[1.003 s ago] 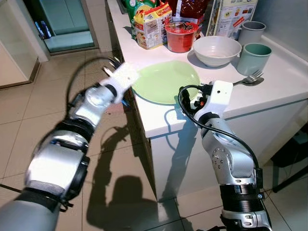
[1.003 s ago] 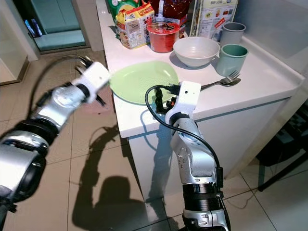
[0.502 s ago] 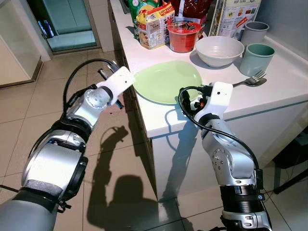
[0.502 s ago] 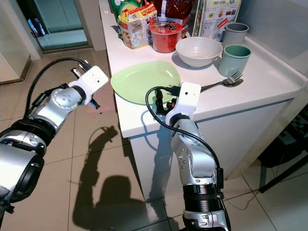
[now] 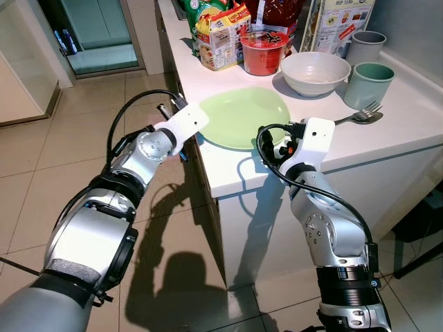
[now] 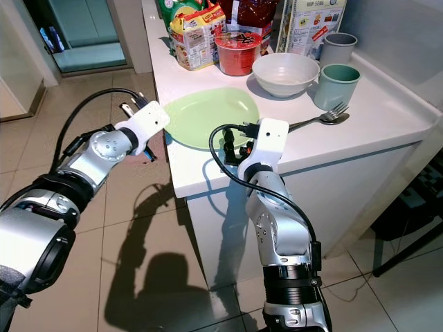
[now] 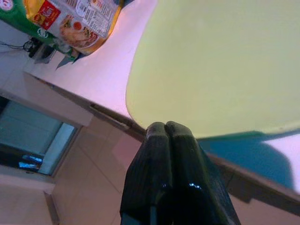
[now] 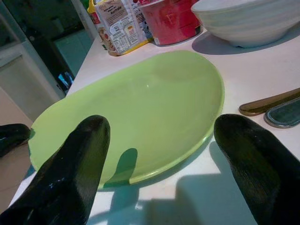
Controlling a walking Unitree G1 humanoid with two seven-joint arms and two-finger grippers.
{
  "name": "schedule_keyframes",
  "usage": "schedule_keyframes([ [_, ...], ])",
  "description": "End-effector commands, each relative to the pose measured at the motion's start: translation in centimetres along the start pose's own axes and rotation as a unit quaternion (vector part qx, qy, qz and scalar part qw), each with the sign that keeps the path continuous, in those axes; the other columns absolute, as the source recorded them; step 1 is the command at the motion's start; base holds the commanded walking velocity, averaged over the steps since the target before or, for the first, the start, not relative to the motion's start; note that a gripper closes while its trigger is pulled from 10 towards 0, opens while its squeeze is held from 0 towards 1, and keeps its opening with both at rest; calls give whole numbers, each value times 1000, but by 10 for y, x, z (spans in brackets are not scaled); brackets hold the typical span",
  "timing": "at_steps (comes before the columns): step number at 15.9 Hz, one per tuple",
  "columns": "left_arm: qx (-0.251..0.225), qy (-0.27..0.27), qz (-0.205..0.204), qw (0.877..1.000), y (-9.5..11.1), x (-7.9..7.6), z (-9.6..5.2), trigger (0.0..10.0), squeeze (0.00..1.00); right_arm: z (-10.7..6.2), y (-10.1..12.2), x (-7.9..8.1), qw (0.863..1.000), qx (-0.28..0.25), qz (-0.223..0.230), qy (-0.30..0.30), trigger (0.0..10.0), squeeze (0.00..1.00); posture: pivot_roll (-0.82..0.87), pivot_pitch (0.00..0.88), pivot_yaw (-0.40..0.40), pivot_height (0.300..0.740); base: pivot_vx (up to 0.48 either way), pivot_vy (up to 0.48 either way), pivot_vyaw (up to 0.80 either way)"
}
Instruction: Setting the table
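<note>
**Both grippers at the near edge of the green plate**

The green plate [image 5: 243,116] lies on the white counter [image 5: 415,117], and its left part sticks out over the counter's left edge. The left gripper [image 7: 168,136] is just beside this overhanging edge, at the left side of the counter, with its two black fingers pressed together and holding nothing. The right gripper [image 8: 159,154] is at the near side of the plate, over the counter's near edge, with its fingers wide apart and empty. To the right of the plate lie a fork [image 5: 360,114] and a spoon [image 8: 285,112]. Farther back stand a white bowl [image 5: 315,71], a green cup [image 5: 367,83], a grey cup [image 5: 363,45], a red noodle cup [image 5: 264,51] and a noodle packet [image 5: 220,38].
</note>
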State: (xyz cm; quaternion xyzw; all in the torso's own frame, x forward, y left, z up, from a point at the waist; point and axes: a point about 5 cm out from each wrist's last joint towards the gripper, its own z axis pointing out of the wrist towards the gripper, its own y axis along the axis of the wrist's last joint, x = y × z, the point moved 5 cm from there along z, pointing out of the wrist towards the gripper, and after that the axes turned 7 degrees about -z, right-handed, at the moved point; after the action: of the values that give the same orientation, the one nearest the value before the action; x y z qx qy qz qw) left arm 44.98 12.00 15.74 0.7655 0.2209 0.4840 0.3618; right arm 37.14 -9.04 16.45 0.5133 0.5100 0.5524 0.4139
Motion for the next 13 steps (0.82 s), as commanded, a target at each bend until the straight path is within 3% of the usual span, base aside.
schedule_keyframes([
  [1,6,-12,2,1000,0,-5,1,10000,0,0,-3,4,1000,8,-5,3,10000,0,19,0,99,740,0,0,0],
  [8,-33,-26,-24,999,23,-11,5,10000,0,-1,-5,3,1000,10,-4,2,10000,0,19,0,101,740,0,0,0],
  [11,-46,-10,-15,999,30,0,4,10000,0,-1,-6,4,1000,9,-5,3,10000,0,17,0,102,740,0,0,0],
  [13,-73,18,3,997,44,16,1,10000,0,-1,-6,3,1000,7,-9,2,10000,0,16,0,101,740,0,0,0],
])
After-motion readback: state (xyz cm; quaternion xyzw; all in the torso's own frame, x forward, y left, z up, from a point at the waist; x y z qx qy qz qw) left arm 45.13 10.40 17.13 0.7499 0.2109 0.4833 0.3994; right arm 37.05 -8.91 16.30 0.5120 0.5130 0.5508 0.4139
